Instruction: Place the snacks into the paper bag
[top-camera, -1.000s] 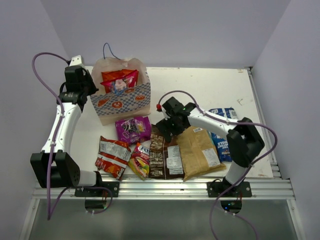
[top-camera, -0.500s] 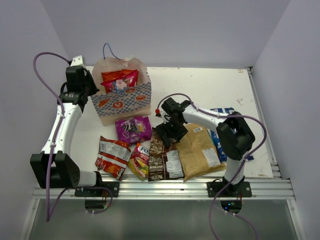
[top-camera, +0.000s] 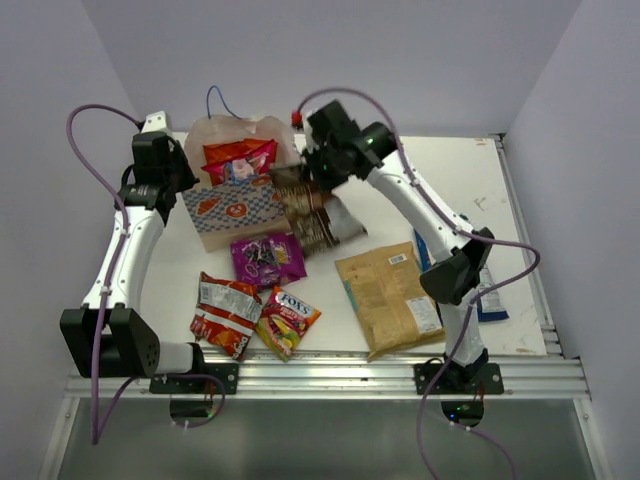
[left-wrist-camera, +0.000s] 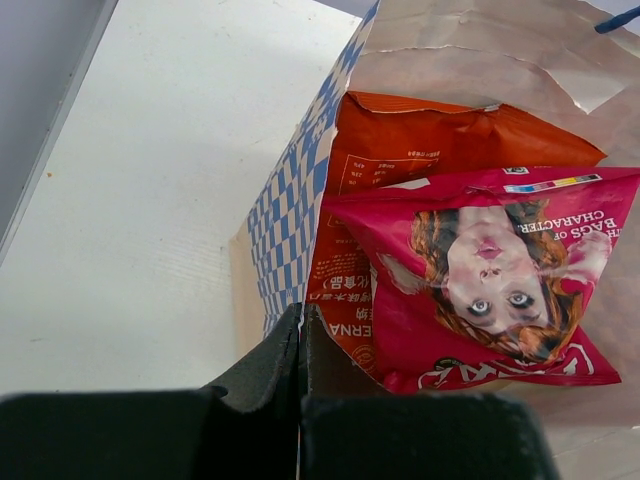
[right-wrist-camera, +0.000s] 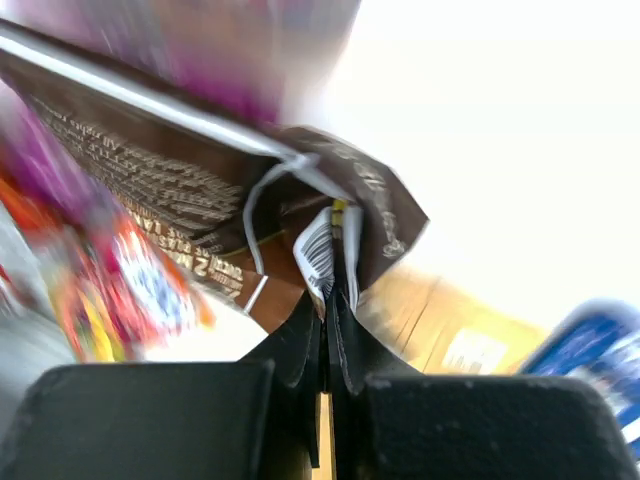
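The paper bag (top-camera: 240, 212) stands at the back left, with a red packet (top-camera: 232, 151) and a pink packet (top-camera: 248, 170) inside. My left gripper (top-camera: 180, 182) is shut on the bag's left wall (left-wrist-camera: 290, 220), and its jaws (left-wrist-camera: 301, 312) are pressed together on the rim. My right gripper (top-camera: 303, 178) is shut on the edge of a brown packet (top-camera: 312, 212), which hangs in the air beside the bag's right side. In the right wrist view the brown packet (right-wrist-camera: 200, 190) dangles from the closed jaws (right-wrist-camera: 330, 300).
On the table lie a purple packet (top-camera: 267, 258), silver-red chips (top-camera: 227, 313), yellow-red candy (top-camera: 288, 318), a tan packet (top-camera: 390, 295) and a blue-white packet (top-camera: 487, 297) partly behind the right arm. Walls enclose the table on three sides.
My right gripper shut on the brown packet, lifted it off the table and carried it back-left to the bag's right side. The left arm and bag have not moved.
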